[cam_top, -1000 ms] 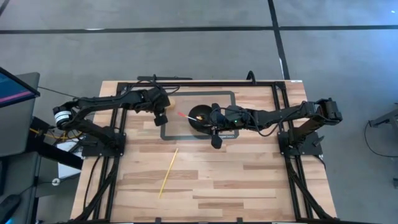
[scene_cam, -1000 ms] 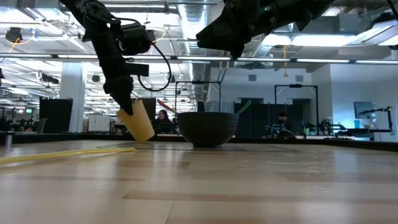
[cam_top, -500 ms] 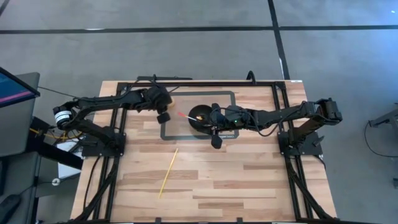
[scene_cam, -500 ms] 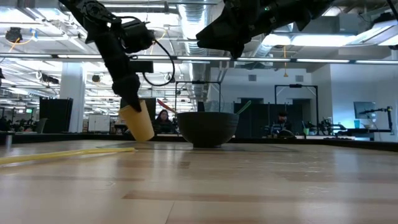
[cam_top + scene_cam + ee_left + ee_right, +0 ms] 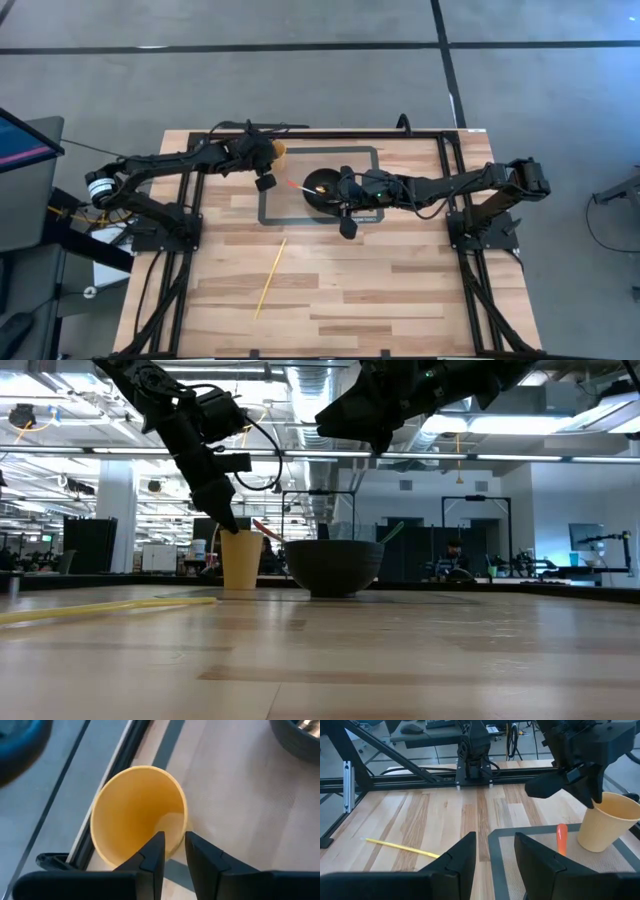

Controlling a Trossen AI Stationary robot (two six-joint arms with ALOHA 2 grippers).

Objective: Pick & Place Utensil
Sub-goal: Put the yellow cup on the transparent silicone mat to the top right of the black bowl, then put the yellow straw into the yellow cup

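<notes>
The wooden worktop (image 5: 400, 290) fills the middle, framed by black rails, and the grey-outlined mat (image 5: 270, 215) lies toward its far edge, centre-left. On the mat's right half sits the dark bowl (image 5: 334, 566), with an orange-handled utensil (image 5: 561, 838) leaning out of it toward the cup and, from the low view, a green one poking up on its other side.

Over at the far-left corner of the mat stands the yellow cup (image 5: 241, 559), upright and empty as the left wrist view looks into it. The left gripper (image 5: 170, 854) is right on it: fingers opened to a slim gap, one inside the cup and one outside, no longer pinching the rim wall. The arm reaches in from the left edge.

The right gripper (image 5: 493, 851) hangs above the bowl, arm stretched in from the right edge. Its fingers stand parted with nothing between them.

And the long yellow utensil (image 5: 270, 277)? Lying flat on bare wood, well apart from both grippers, toward the near-left part of the worktop, pointing diagonally at the mat.

My read: the cup is set upright, two utensils seem placed in the bowl, and the yellow stick is untouched. That pick, plus carrying it to a container, looks like what is left.
</notes>
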